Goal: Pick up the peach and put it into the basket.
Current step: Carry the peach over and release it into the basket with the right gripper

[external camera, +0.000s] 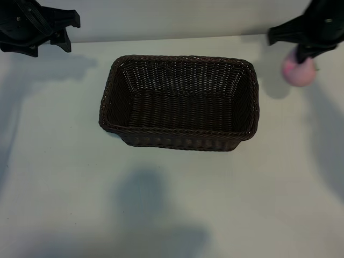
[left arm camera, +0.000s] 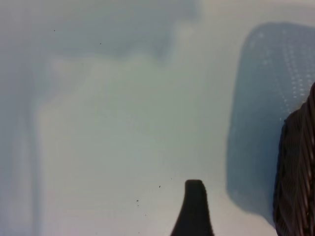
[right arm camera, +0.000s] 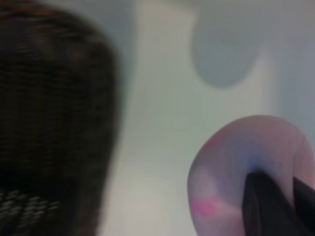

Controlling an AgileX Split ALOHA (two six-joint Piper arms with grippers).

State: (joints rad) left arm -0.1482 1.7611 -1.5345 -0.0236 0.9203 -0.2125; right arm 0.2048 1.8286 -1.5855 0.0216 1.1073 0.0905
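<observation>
The peach (external camera: 299, 72), pale pink and round, hangs above the table at the far right, and its shadow falls apart from it. My right gripper (external camera: 304, 58) is shut on the peach from above. In the right wrist view the peach (right arm camera: 236, 167) fills the corner, with two dark fingers (right arm camera: 268, 204) pressed against it. The dark-brown woven basket (external camera: 110, 102) stands in the middle of the table, left of the peach, and holds nothing. My left gripper (external camera: 60, 31) stays parked at the far left corner, open, with nothing in it. Only one of its fingers (left arm camera: 194, 209) shows in the left wrist view.
The pale table (external camera: 172, 204) spreads wide in front of the basket, crossed by soft shadows. The basket's corner (left arm camera: 298, 172) shows at the edge of the left wrist view, and its blurred side (right arm camera: 49, 123) in the right wrist view.
</observation>
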